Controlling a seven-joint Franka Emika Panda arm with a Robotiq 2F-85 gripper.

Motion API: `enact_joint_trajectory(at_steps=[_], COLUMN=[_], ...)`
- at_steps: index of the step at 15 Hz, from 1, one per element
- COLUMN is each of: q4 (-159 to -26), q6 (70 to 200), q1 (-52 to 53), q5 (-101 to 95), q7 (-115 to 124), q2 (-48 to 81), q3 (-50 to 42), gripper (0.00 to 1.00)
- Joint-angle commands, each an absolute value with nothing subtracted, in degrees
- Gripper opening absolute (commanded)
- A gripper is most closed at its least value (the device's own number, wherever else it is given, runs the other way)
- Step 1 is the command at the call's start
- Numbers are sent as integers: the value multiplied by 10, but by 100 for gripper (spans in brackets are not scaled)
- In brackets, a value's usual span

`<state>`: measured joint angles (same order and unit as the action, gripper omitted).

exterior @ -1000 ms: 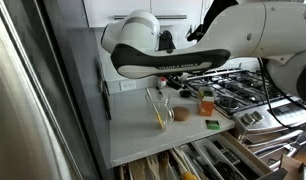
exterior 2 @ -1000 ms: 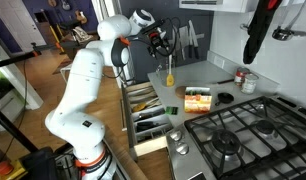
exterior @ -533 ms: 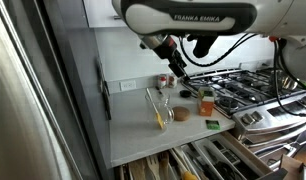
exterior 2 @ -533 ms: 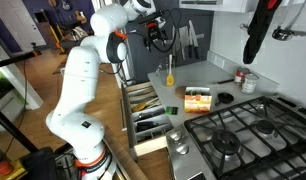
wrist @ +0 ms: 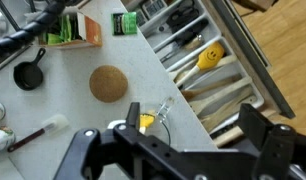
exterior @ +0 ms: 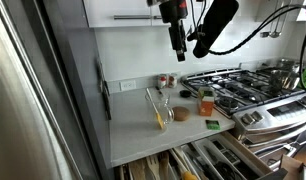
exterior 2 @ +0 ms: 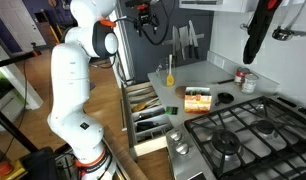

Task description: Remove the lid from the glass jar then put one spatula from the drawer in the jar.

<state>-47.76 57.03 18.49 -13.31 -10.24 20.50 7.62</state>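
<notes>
The glass jar [exterior: 161,112] stands on the grey counter with a yellow spatula [exterior: 155,108] leaning in it. It also shows in an exterior view [exterior 2: 169,77] and in the wrist view [wrist: 156,117]. The round brown lid [exterior: 180,114] lies on the counter beside the jar, and shows in the wrist view [wrist: 108,83]. The drawer [exterior 2: 149,110] is open, with utensils inside and another yellow spatula [wrist: 208,55]. My gripper [exterior: 178,42] is high above the counter, open and empty, seen in the wrist view [wrist: 193,125] looking down on the jar.
An orange box [wrist: 75,31], a small green item [wrist: 124,22] and a small black pan [wrist: 29,75] sit on the counter. A gas stove [exterior 2: 243,135] lies beside the counter. White cabinets hang above [exterior: 123,10].
The arm has risen up from over the jar toward the cabinets. The jar, spatula and lid have not moved.
</notes>
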Motion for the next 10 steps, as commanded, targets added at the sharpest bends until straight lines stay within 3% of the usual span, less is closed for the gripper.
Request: enact_joint_trajectory(at_steps=[1, 5, 10], q4=[-604, -697, -822], q6=[702, 855, 951], q1=[159, 150, 148], q5=[-73, -47, -49], q7=[-37, 15, 43], q2=[111, 40, -44], q3=[78, 73, 70], gripper=[100, 100, 100])
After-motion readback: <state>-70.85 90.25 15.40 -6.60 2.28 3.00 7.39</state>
